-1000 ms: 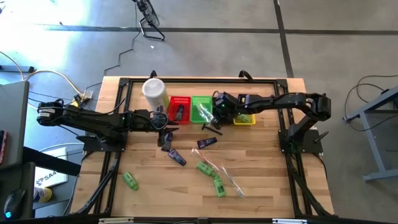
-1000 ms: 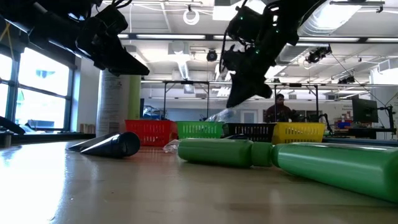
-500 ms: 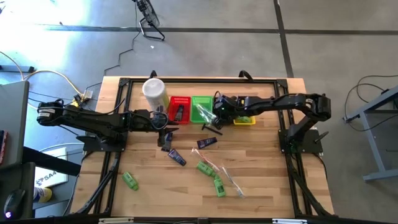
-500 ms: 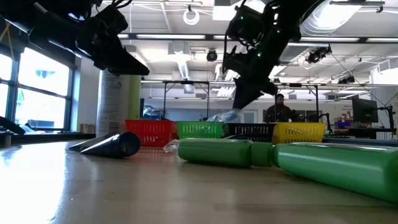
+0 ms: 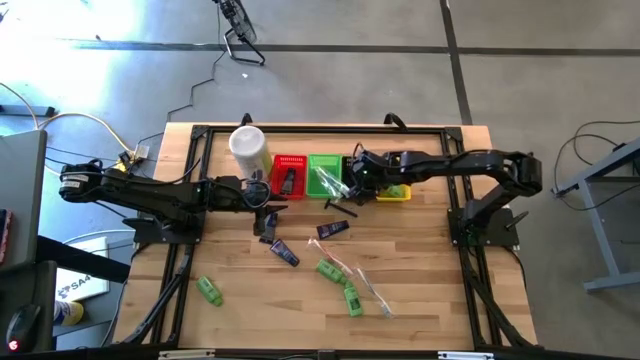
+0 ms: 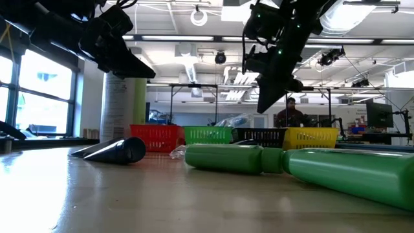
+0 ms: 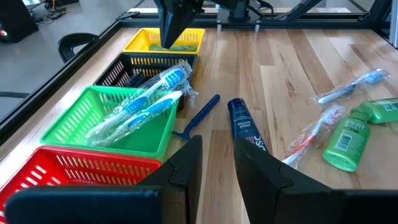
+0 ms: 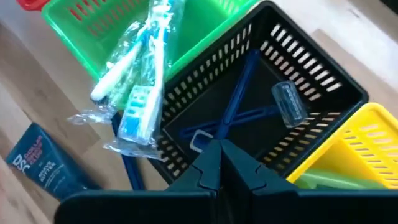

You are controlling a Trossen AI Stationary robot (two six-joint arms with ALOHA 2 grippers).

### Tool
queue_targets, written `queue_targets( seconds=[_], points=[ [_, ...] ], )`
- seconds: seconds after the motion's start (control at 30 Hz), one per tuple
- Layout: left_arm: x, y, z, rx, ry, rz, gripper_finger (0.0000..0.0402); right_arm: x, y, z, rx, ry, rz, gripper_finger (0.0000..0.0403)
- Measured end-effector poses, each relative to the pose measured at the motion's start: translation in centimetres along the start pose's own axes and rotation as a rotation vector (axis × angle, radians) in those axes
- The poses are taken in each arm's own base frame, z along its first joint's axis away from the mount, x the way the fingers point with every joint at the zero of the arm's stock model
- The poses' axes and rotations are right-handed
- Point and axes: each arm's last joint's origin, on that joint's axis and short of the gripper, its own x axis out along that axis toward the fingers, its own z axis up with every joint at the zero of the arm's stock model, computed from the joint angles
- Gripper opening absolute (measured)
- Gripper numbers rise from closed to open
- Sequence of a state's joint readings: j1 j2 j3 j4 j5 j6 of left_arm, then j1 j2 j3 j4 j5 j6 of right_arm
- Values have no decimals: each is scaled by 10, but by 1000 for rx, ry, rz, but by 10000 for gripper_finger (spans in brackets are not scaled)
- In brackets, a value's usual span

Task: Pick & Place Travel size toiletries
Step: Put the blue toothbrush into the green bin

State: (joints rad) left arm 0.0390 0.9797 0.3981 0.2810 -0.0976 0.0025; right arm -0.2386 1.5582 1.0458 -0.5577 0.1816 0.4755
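Observation:
Travel size toiletries lie on the wooden table: green mini bottles point(image 5: 209, 290) point(image 5: 340, 282), navy tubes point(image 5: 333, 229) point(image 5: 283, 252), wrapped sticks point(image 5: 370, 285) and a blue razor point(image 7: 198, 116). Wrapped toothbrushes point(image 8: 140, 74) lie in the green basket point(image 8: 93, 18), sticking out over its rim. Blue razors point(image 8: 249, 109) lie in the black basket point(image 8: 323, 81). My right gripper point(image 8: 221, 163) is shut and empty above the black basket. My left gripper point(image 7: 217, 165) hovers by the red basket point(image 7: 68, 171), slightly open and empty.
A tall white canister point(image 5: 248, 148) stands at the far left of the basket row. The yellow basket point(image 5: 393, 192) at the row's right end holds a green bottle point(image 7: 177, 45). The red basket point(image 5: 289, 175) holds a dark item. A black frame borders the table.
My right gripper has gone a little toward the table's right edge, from over the green basket's wrapped toothbrushes to over the black basket. The toothbrushes stay in the green basket.

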Motion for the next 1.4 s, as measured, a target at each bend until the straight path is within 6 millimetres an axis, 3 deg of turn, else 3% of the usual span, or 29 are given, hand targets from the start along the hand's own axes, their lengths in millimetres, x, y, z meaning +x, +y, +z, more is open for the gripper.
queue_targets(
  seconds=[0.3, 0.67, 1.13, 1.4],
  points=[
    [0, 0, -1, -10, 7, -4, 88, 8, -2, 1, 2, 15, -5, 2],
    [0, 0, -3, -8, 30, -5, 88, 41, -10, -9, -12, 15, 47, 2],
    [0, 0, -3, -7, 30, -9, 88, 40, -5, -1, -6, -33, 199, 2],
    [0, 0, -3, -5, 30, -8, 88, 35, 10, 11, -21, -149, 396, 2]
  ],
)
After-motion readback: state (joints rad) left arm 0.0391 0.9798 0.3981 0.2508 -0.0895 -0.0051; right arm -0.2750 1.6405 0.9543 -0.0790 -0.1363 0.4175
